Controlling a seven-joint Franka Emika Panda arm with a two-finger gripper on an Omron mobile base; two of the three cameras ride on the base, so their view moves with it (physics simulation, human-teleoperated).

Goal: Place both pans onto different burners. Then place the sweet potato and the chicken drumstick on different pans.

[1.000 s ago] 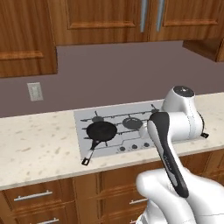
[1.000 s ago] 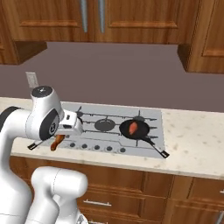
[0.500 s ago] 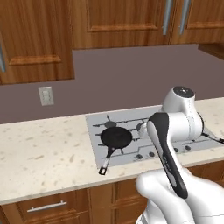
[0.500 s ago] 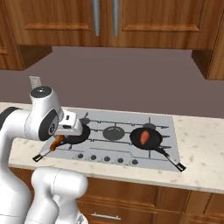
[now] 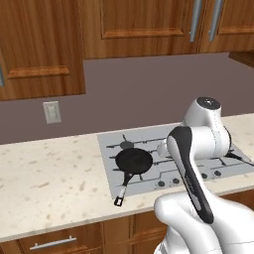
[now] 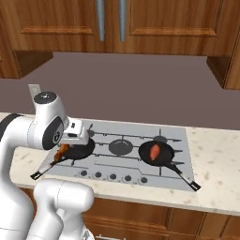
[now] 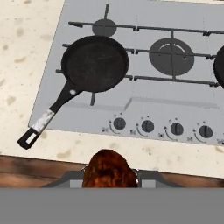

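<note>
The gripper (image 7: 110, 177) pinches the drumstick (image 7: 109, 169), a reddish-brown, rough and glossy piece whose rounded end shows between the finger tips. It hangs above the front edge of the counter (image 5: 54, 173), just in front of the cooktop (image 7: 188, 105) near its left end. The left pan (image 7: 95, 63) is black, shallow and round, with a dull speckled bottom and nothing inside. It sits on the front left burner, and its thin handle with a greyish neck points over the cooktop's front left corner onto the counter. The right pan (image 6: 157, 153) stands on the front right burner and carries the sweet potato (image 6: 154, 152), a small orange-red oblong, in its middle.
</note>
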